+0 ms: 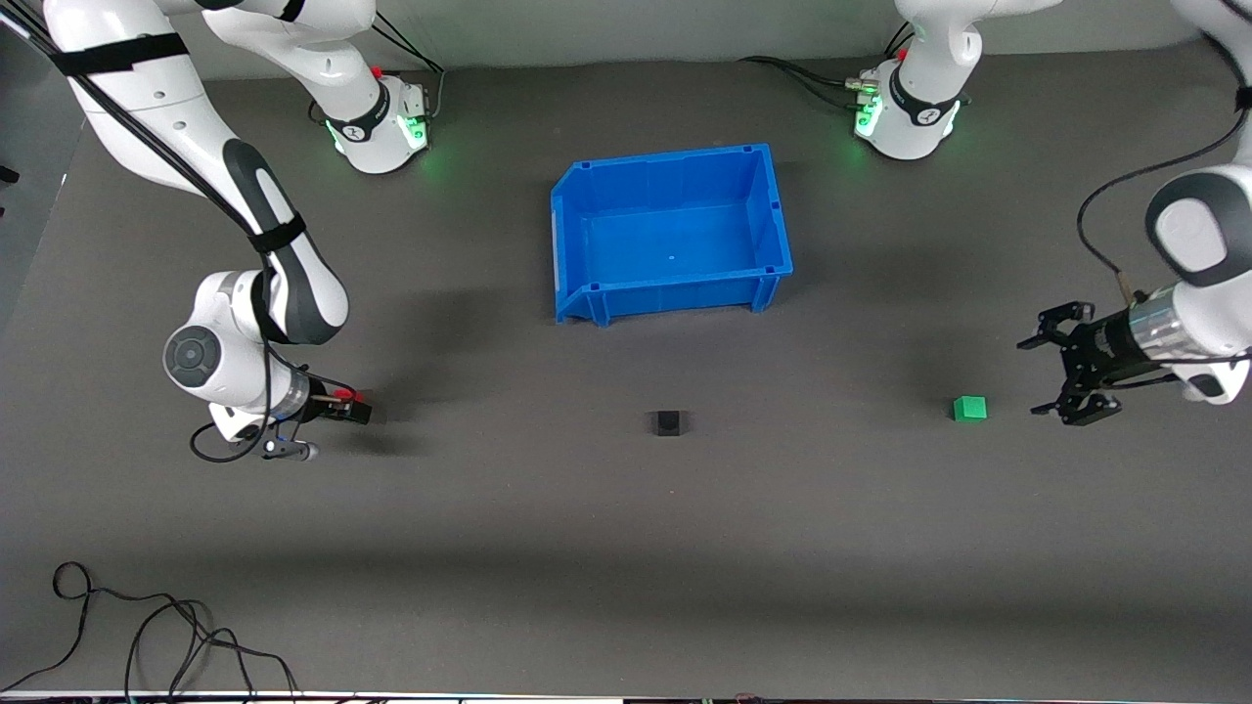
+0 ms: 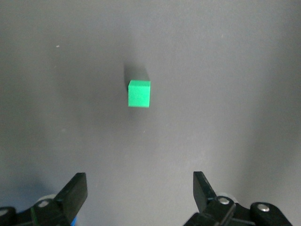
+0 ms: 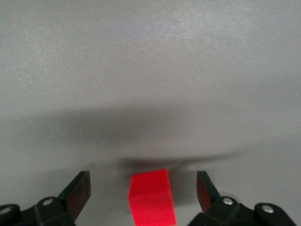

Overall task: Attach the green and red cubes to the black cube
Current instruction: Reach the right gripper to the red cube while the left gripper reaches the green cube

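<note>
Right hand wide, straddling the red cube on the surface; left hand wide, hanging near the green cube.
Pick-up stage, I reckon: I'd pinch red first, then carry it to the black cube, midway between the two.

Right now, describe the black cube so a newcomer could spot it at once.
Start at the blue bin in the table's middle. Come toward the front camera from its front wall to the black cube, alone on the dark mat. Unlike the green cube at the left arm's end, it is matte black.
</note>
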Robot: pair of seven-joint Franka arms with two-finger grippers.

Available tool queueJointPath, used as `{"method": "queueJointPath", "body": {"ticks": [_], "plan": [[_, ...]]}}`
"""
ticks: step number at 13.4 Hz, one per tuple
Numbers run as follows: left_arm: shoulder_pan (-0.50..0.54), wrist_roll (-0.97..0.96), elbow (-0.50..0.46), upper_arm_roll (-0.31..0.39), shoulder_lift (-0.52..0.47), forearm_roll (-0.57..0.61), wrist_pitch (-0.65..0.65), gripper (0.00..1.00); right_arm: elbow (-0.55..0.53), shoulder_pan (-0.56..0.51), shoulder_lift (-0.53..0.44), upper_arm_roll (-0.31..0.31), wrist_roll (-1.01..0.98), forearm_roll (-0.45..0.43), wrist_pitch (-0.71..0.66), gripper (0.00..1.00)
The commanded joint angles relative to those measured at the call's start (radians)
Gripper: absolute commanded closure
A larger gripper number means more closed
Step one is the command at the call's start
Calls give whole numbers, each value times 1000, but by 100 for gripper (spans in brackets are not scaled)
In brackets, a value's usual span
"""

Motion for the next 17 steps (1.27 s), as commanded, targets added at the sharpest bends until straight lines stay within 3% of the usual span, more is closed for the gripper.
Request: {"method": "queueJointPath", "body": {"ticks": [1,6,12,14,17], "plan": [[5,72,-39,-4,60,-35,105,0,-2,11,13,-4,-2,20,28,0],[19,231,-99,-4,144,-158,228,0,-30,11,13,-4,-2,20,51,17],[19,294,-113,-7,218,-175,310,0,-52,11,10,-4,-2,19,77,20],[21,351,-113,-7,230,-224,313,0,-55,11,10,-4,-3,20,77,28],[19,393,-111,-7,247,-272,316,0,-56,9,10,-6,-3,20,77,32]]}}
